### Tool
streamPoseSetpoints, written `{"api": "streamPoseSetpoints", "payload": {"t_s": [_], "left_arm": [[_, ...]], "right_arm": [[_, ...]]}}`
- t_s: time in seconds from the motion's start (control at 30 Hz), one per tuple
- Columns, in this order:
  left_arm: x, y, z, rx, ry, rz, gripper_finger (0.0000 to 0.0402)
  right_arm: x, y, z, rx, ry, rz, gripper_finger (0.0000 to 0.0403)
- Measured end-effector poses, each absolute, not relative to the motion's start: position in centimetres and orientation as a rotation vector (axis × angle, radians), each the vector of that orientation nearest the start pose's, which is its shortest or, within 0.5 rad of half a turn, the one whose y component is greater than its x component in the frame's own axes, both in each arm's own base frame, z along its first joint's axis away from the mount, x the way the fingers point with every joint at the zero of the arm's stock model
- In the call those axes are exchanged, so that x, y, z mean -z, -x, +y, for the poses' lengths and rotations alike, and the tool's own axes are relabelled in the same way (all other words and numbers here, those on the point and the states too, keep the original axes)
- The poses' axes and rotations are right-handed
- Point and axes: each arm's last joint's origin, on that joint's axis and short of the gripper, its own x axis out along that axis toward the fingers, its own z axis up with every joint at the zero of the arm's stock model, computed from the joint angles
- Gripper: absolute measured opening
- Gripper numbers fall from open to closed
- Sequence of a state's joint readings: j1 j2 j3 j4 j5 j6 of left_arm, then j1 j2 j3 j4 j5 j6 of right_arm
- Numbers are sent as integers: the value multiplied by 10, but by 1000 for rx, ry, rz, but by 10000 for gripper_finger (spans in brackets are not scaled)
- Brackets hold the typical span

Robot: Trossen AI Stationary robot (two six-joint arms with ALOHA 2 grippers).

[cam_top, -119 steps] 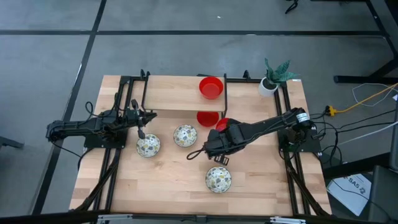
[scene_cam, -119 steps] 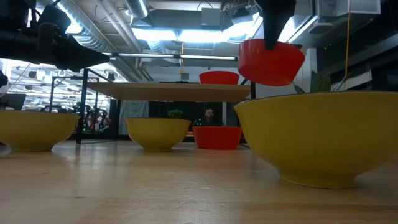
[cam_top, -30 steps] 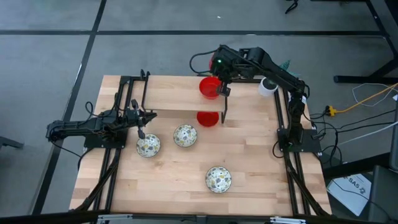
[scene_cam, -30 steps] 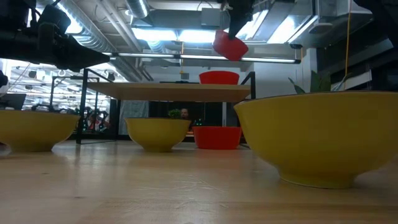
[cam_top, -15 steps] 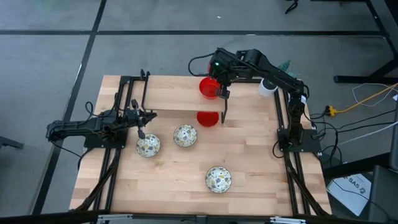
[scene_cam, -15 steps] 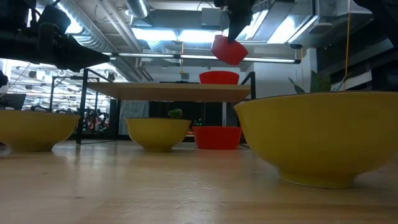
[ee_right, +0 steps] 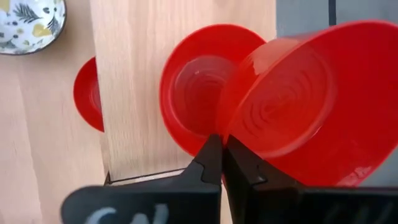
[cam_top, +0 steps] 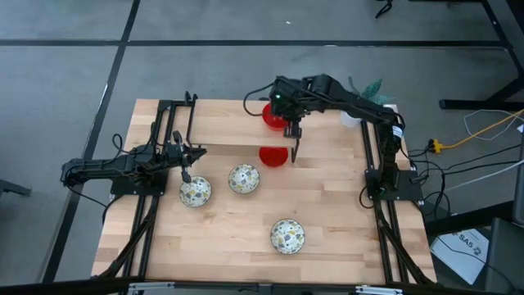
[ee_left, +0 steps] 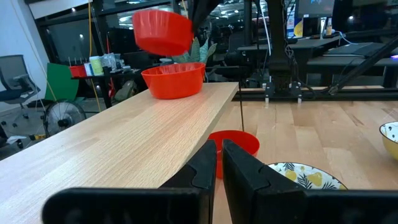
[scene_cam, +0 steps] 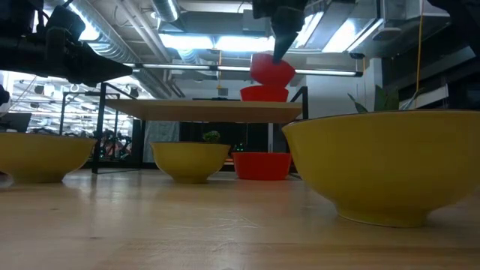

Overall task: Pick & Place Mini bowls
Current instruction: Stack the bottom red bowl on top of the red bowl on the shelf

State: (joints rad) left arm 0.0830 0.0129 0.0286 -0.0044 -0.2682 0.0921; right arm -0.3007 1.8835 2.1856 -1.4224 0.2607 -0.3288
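Gripping a tilted red bowl by its rim, right hand just above a second red bowl on the shelf; left hand, closed and empty, above a patterned bowl on the counter.

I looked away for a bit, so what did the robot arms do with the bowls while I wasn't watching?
The right gripper carried a red bowl from low over the table, beside the patterned bowls, up to the raised shelf. It now holds it tilted just above the red bowl on the shelf. The grip stayed shut. The left gripper, the three patterned bowls and the red bowl under the shelf stayed put.
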Motion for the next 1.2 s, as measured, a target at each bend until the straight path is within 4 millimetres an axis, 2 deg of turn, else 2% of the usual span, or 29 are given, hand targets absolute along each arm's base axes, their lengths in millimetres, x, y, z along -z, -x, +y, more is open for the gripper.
{"api": "streamPoseSetpoints", "payload": {"t_s": [0.63,0.93,1.2], "left_arm": [[-172,-95,16,-351,-90,5,20],[-172,-95,16,-351,-90,5,23],[-172,-95,16,-351,-90,5,24]], "right_arm": [[-387,-349,-114,258,324,1227,3],[-374,-356,-116,234,327,1285,4],[-372,-359,-112,208,350,1293,3]]}}
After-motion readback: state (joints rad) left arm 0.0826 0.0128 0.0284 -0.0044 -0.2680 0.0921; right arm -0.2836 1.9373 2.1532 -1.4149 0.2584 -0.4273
